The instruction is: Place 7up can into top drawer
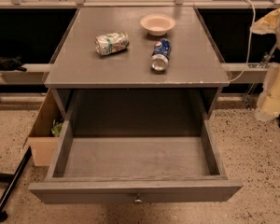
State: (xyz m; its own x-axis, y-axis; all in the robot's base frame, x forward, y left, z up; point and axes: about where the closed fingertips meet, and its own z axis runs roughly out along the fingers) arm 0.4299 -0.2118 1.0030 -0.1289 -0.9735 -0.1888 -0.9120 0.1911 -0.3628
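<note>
The 7up can (112, 43), quantity one, lies on its side on the left half of the grey worktop (130, 69), toward the far edge, its long axis running roughly left to right. It rests on the surface only and nothing grips it. A second can, the blue can (160, 55), also lies on its side to the right of the 7up can and apart from it, its silvery end facing the near edge. That makes two cans in total. One shallow pale bowl (157, 24) stands upright just beyond the blue can, near the far edge. Below the worktop, the top drawer (135, 158), quantity one, is pulled fully out toward the near side, with its grey floor exposed. Its flat front panel carries one small round metal knob (138, 200) at mid-width. The 7up can is above and beyond the drawer, not inside it. One tan cardboard box (43, 135) stands on the speckled floor (256, 171) against the left side of the cabinet. A green item (57, 128) shows inside it, but what it is cannot be told. One black bar (9, 185) lies slanted on the floor at the near left corner. The pincer (273, 97) hangs at the right edge of the scene, beside the cabinet and well apart from both cans. It has hold of neither can, and it is fully open.
</note>
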